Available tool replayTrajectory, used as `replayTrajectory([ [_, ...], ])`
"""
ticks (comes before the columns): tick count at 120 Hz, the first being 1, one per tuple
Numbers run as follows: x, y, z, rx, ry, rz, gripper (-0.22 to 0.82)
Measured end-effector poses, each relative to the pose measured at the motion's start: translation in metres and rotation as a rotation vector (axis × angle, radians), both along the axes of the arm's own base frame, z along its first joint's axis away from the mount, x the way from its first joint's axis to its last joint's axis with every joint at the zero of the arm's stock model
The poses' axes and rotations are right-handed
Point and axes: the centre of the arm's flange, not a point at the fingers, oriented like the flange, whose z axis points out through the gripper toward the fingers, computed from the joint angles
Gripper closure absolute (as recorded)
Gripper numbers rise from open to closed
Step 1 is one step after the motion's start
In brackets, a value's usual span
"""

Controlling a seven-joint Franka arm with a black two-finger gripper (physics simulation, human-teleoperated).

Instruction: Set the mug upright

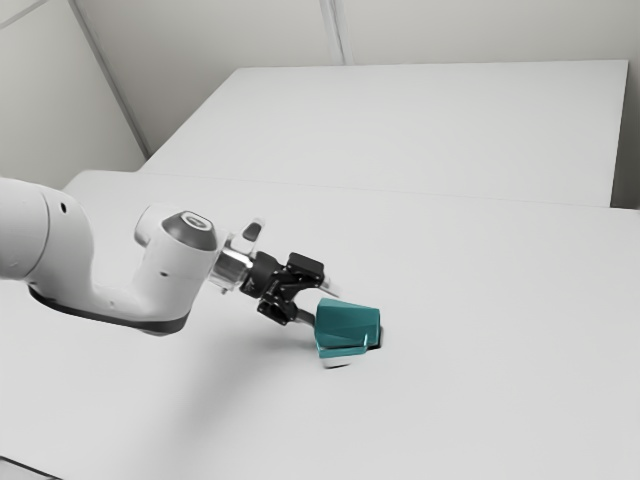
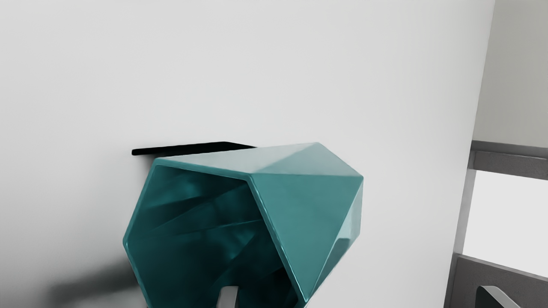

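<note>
So the mug point(image 1: 348, 322) is lying on its side on the counter point(image 1: 480, 380), and its open end is facing the hand point(image 1: 325, 307). In the exterior view, the arm point(image 1: 165, 275) is coming in from the left, so the mug's sitting just past the hand toward that view's right. One finger point(image 2: 228, 297) is overlapping the mug's mouth, can't tell how far in, while the other finger point(image 2: 492, 297) is standing outside the mug, apart from it in the wrist view. Another flat surface point(image 1: 420, 125) is stretching out behind the counter, and a wall point(image 1: 480, 30) is rising behind that.
</note>
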Motion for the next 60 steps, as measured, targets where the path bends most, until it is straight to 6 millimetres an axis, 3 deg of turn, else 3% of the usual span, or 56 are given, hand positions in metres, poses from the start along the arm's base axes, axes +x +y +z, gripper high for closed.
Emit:
replayTrajectory([
  [36,0.004,-0.006,-0.009,-0.009,-0.054,-0.028,0.00],
  [60,0.004,-0.007,-0.020,-0.030,-0.061,-0.024,0.20],
])
